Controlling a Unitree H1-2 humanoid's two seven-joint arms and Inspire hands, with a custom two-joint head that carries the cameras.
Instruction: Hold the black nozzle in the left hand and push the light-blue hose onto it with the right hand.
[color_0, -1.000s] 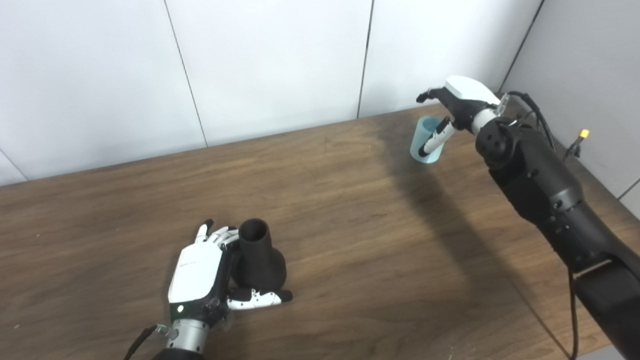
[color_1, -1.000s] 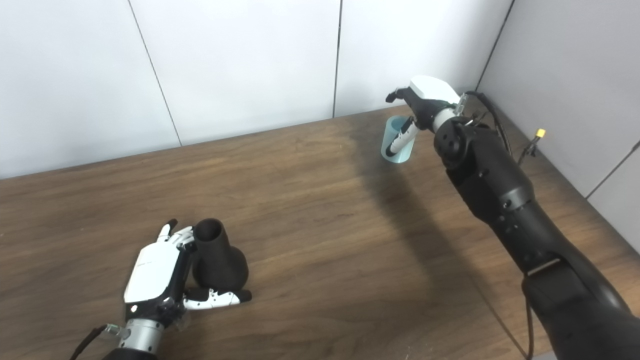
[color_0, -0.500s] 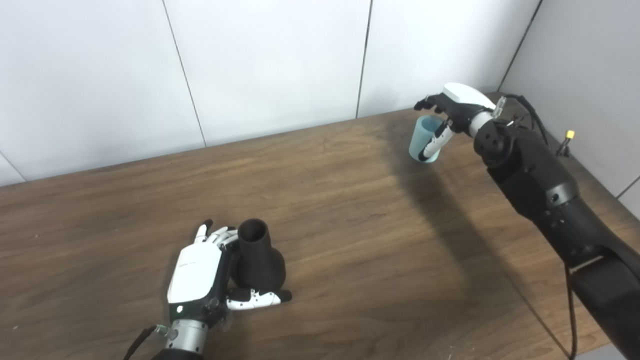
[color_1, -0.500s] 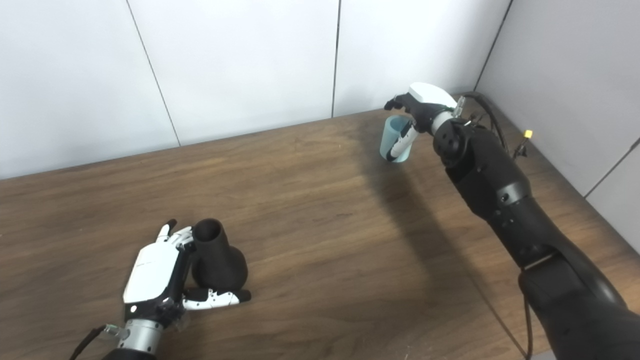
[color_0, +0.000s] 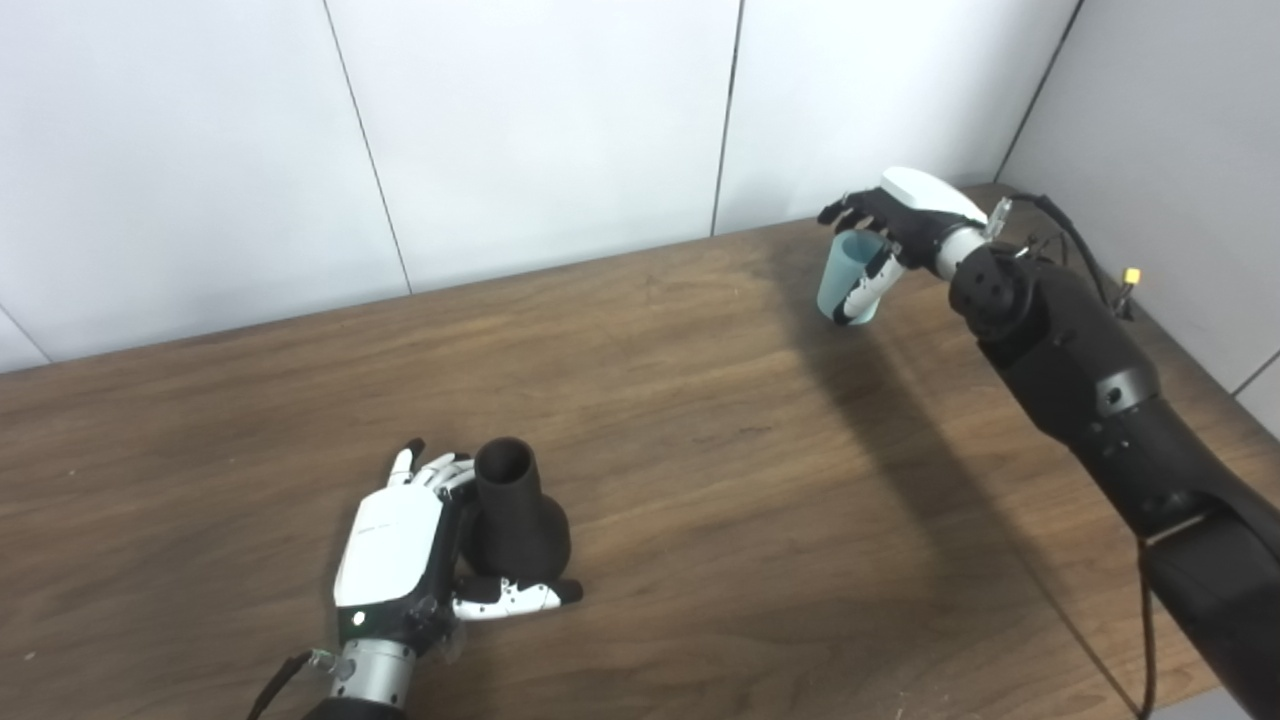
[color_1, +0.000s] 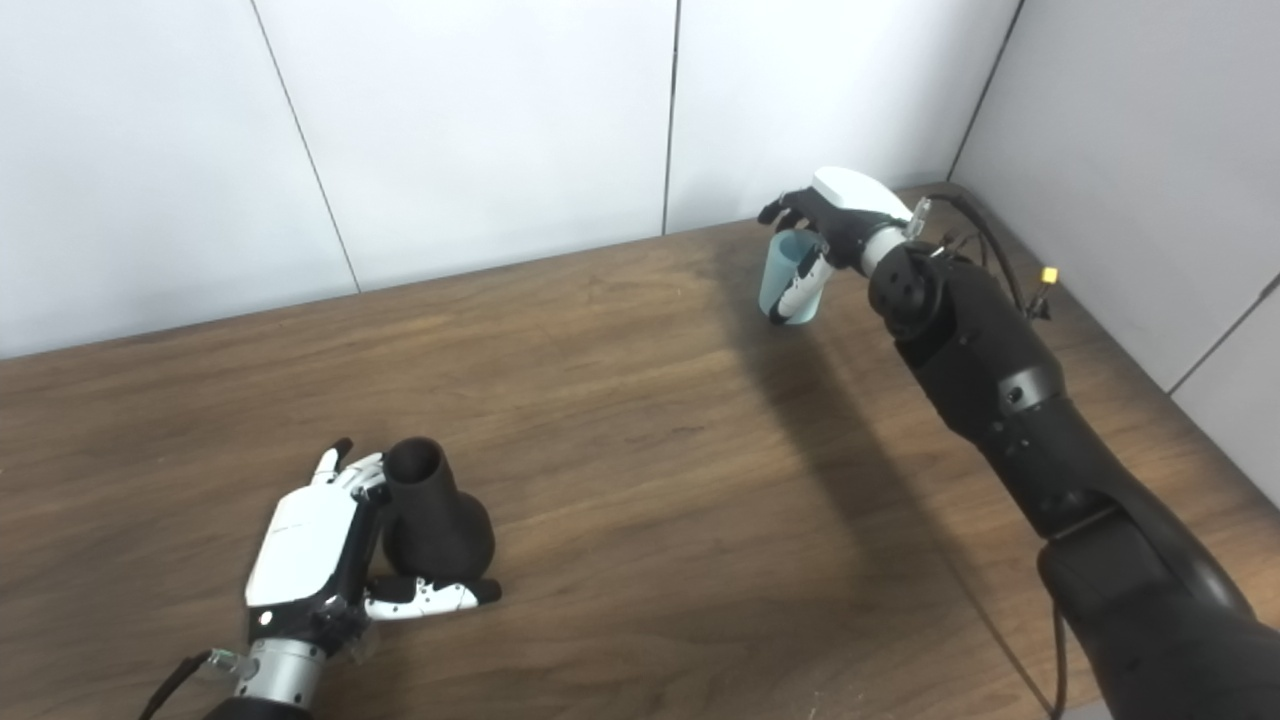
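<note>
Right hand (color_0: 893, 215) apparently grips hose (color_0: 843, 283) (upright)

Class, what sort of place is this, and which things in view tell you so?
Probably a robotics test cell or lab: a bare dark wooden table in a corner of plain white wall panels, with only a black flared nozzle and a light-blue hose piece.

Dark wood-grain table (color_0: 700, 420) w/ white panel wall (color_0: 540, 120) at far edge, grey wall (color_0: 1170, 130) at right, corner far right.
</note>
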